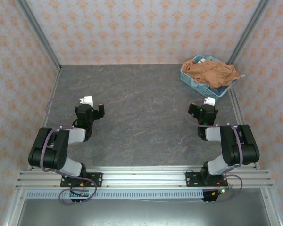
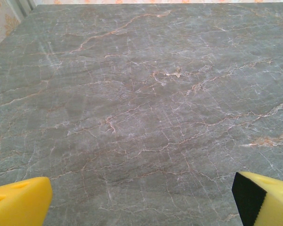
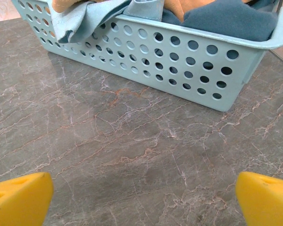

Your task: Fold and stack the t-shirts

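The t-shirts lie bunched in a light-blue basket [image 1: 194, 81] at the table's far right corner. An orange-tan tee [image 1: 213, 71] is heaped on top. In the right wrist view a dark blue tee [image 3: 226, 18] and a pale blue one [image 3: 82, 20] fill the basket [image 3: 179, 59], the pale one hanging over the rim. My right gripper [image 1: 208, 101] [image 3: 142, 201] hovers open just short of the basket's near wall, nothing between its yellow fingers [image 3: 20, 197]. My left gripper [image 1: 88, 100] [image 2: 141, 203] stands open over bare table at mid-left, its fingers [image 2: 19, 201] far apart.
The marbled grey table [image 1: 141, 108] is ringed by patterned walls with metal corner posts [image 1: 37, 33]. The arms' bases sit on an aluminium rail [image 1: 141, 179] at the near edge. The basket stands close to the right wall.
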Robot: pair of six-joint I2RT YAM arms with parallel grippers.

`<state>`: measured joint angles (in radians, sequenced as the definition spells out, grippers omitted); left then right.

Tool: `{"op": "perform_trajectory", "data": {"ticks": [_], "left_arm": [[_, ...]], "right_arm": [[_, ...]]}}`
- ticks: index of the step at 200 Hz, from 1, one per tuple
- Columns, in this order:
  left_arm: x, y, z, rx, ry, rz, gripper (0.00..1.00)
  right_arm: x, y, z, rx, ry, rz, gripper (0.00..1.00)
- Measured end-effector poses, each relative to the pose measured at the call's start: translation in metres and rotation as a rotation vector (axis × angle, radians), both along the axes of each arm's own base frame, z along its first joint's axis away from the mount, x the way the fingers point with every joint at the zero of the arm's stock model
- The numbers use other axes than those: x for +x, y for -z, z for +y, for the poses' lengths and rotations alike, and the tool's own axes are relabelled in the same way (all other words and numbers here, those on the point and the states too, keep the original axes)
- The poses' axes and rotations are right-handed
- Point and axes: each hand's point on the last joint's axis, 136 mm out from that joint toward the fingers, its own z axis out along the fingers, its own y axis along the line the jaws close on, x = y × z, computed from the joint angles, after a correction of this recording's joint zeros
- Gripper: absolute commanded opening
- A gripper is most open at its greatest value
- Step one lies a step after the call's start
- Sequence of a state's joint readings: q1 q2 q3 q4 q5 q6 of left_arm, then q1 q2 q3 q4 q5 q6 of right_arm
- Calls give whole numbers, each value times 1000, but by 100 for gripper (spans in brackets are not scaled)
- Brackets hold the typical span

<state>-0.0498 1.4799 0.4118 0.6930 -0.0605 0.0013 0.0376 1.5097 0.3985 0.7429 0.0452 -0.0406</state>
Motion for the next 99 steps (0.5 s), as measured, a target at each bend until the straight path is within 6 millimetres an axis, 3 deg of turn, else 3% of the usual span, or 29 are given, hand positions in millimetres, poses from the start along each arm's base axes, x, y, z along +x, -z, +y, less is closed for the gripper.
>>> {"op": "perform_trajectory", "data": {"ticks": [21, 29, 38, 59, 79, 86, 99], "left_arm": [[-7, -12, 1, 26, -28, -2, 100], [-10, -28, -2, 38, -30, -34, 100], [-12, -52, -7, 43, -28, -91, 100], [-12, -136, -19, 31, -34, -255, 100], [-4, -213, -13, -108, -152, -306, 100], [1, -243, -8, -180, -195, -314, 100], [11, -288, -4, -298, -215, -352, 100]], "right_arm": [[-8, -25, 3, -37, 16, -27, 99], [-11, -43, 6, -42, 23, -62, 99], [-13, -81, 10, -33, 31, -140, 99], [-9, -185, 4, 99, 125, -279, 99], [-6, -289, -5, 253, 180, -410, 99], [-5, -309, -8, 298, 187, -434, 99], [1, -323, -19, 357, 226, -416, 99]]}}
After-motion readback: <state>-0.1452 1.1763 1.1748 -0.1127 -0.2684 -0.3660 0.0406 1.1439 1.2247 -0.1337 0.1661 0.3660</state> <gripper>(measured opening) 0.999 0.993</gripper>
